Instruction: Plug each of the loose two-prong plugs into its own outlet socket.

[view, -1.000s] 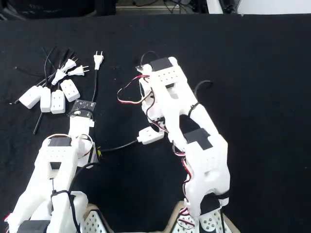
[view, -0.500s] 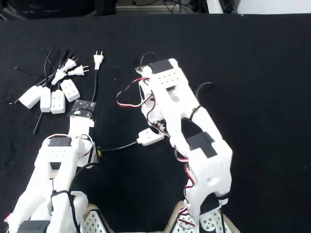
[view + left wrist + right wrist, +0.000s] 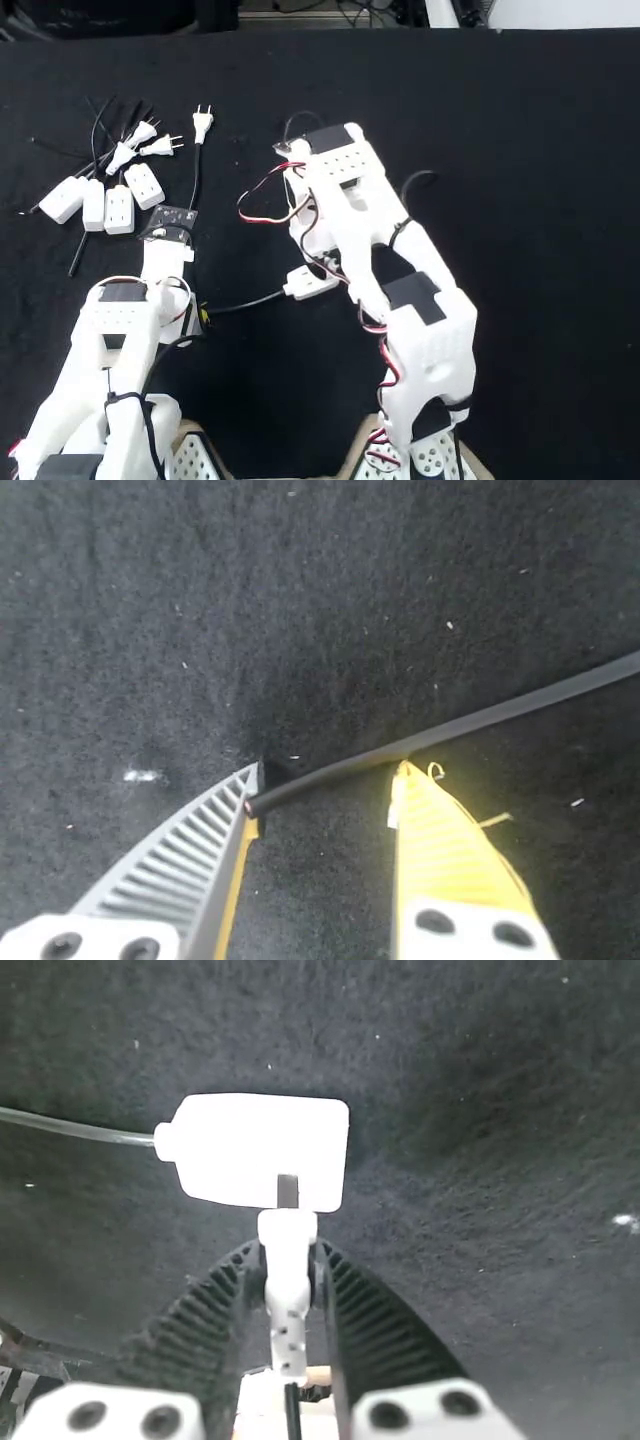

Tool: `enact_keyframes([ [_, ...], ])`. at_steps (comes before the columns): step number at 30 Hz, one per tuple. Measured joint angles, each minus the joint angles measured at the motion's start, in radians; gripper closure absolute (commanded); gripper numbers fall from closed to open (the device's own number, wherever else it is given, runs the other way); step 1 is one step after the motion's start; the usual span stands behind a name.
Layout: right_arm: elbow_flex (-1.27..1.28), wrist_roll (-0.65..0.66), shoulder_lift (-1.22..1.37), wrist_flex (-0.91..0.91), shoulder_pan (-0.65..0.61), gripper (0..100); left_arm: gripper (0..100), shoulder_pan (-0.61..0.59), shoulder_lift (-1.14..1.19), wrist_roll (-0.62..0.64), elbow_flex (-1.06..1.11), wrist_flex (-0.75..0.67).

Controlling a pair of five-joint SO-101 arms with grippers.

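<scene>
On the black table (image 3: 540, 150), well beyond the left tool (image 3: 325, 780), lies a cluster of spare sockets (image 3: 105, 200) and loose plugs (image 3: 140, 140), with a single plug (image 3: 203, 122) just beside them. The left tool stands moderately wide, tips down at the table. The free end of a black cord (image 3: 430, 735) lies across the gap between its tips, touching the grey finger (image 3: 200, 850). The cord leads off to the outlet socket (image 3: 262, 1150), which lies directly ahead of the right tool (image 3: 288, 1250). The right tool is clamped narrow on a white plug (image 3: 287, 1290), whose metal prongs stick out from its front end over the socket.
</scene>
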Motion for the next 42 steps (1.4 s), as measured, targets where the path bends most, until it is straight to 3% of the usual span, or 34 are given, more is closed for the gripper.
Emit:
enact_keyframes([
  [14, 0.000, 0.018, 0.002, 0.000, 0.063, 98.8, 78, 0.000, 0.000, 0.000, 0.000, 0.000],
  [42, -0.087, 0.017, 0.152, 0.000, 0.037, 98.8, 78, 0.000, 0.000, 0.000, 0.000, 0.000],
])
